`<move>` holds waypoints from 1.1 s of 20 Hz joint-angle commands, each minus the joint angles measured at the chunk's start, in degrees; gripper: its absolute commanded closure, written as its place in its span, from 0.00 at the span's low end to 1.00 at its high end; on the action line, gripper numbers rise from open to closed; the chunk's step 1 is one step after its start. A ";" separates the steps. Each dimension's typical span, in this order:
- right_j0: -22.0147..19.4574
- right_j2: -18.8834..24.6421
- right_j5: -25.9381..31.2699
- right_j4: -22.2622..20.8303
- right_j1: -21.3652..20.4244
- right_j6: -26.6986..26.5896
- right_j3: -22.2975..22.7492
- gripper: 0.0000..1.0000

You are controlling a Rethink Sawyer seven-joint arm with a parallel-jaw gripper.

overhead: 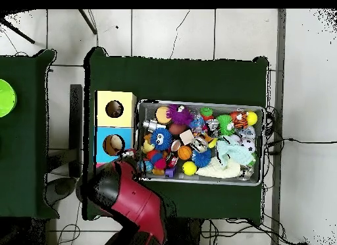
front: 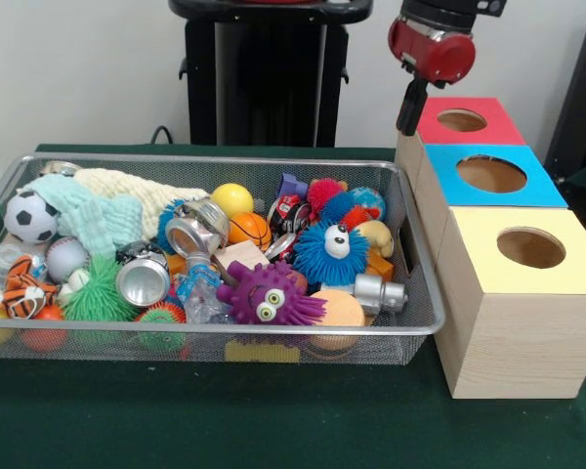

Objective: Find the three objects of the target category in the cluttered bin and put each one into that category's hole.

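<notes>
No rope toy showing anywhere in the bin [front: 415, 330] right now: the mesh tray sits on the green worktop [front: 205, 420] crammed with balls, a purple spiky creature [front: 267, 296], a blue one [front: 329, 251], tin cans, a pale knitted cloth [front: 107, 210] and a striped plush tiger [front: 20, 293], and if any knotted cord is in there it is buried or too small to make out. Just beside the tray's end stand the three boxes, the yellow-topped one nearest the camera with its hole [front: 530, 247] dark and unobstructed. The arm hangs over the far red-topped box [front: 462, 120], well away from the clutter, and the pincer [front: 408, 112] is a dark stub below the red wrist; whether it is wide or narrow I cannot tell, though nothing visibly hangs from it. Looks like the search step is in hand. Next move, I'd judge: swing across over the tray and rake aside the cloth or top layer to expose a rope.
</notes>
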 commanded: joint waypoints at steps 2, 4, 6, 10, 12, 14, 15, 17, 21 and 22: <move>-13.38 15.83 -11.13 -1.65 -2.03 5.10 9.41 1.00; -15.75 16.99 -11.76 -3.64 -3.48 4.14 11.26 1.00; -16.73 18.29 -12.91 -4.64 -4.05 5.29 12.68 1.00; -19.33 23.82 -17.91 -5.85 -2.96 10.12 15.23 1.00; -21.62 27.69 -22.33 -7.44 -1.24 13.15 16.17 1.00; -23.79 30.65 -26.18 -9.42 1.10 15.38 16.22 1.00; -24.29 31.46 -27.66 -10.02 2.26 16.33 15.97 1.00; -24.38 32.29 -30.00 -10.38 4.23 17.94 15.21 1.00; -22.77 32.83 -31.64 -8.31 5.95 19.82 14.12 1.00; -22.17 32.81 -31.63 -7.43 5.97 20.00 14.05 1.00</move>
